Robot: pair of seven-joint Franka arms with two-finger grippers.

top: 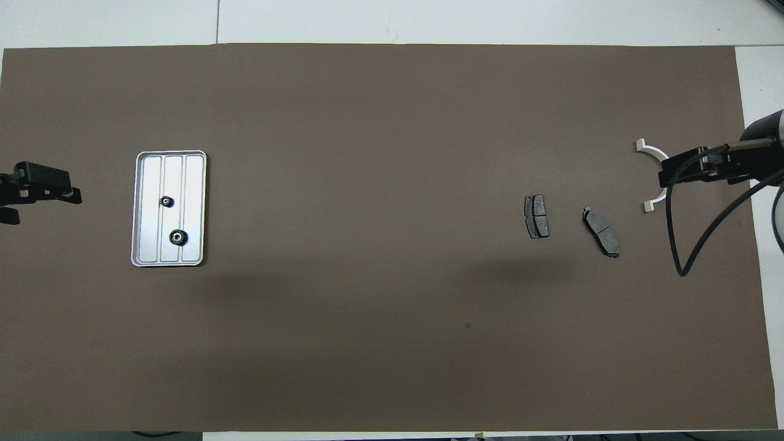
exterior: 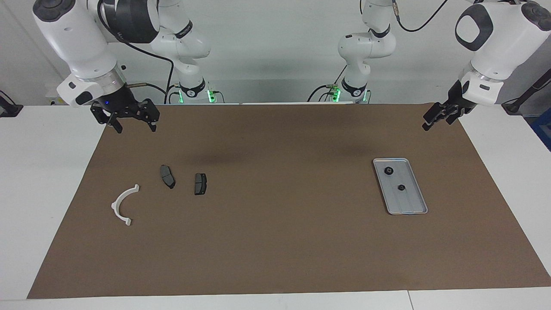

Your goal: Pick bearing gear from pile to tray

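The silver tray [exterior: 411,206] lies on the brown mat toward the left arm's end, also in the overhead view [top: 150,245]. Two small black round gears [exterior: 388,171] [exterior: 401,187] lie in it, also seen from overhead [top: 166,201] [top: 178,237]. The pile toward the right arm's end holds a white half-ring arc [exterior: 122,202] [top: 653,149] and two dark brake pads [exterior: 167,176] [exterior: 200,184] [top: 536,215] [top: 601,231]. My right gripper [exterior: 134,125] [top: 670,174] is open and empty, raised over the mat beside the arc. My left gripper [exterior: 432,120] [top: 37,190] hangs raised over the mat's edge beside the tray.
The brown mat [exterior: 275,241] covers most of the white table [exterior: 38,181]. A black cable [top: 692,245] hangs from the right arm over the mat's end. Both arm bases stand at the table's edge nearest the robots.
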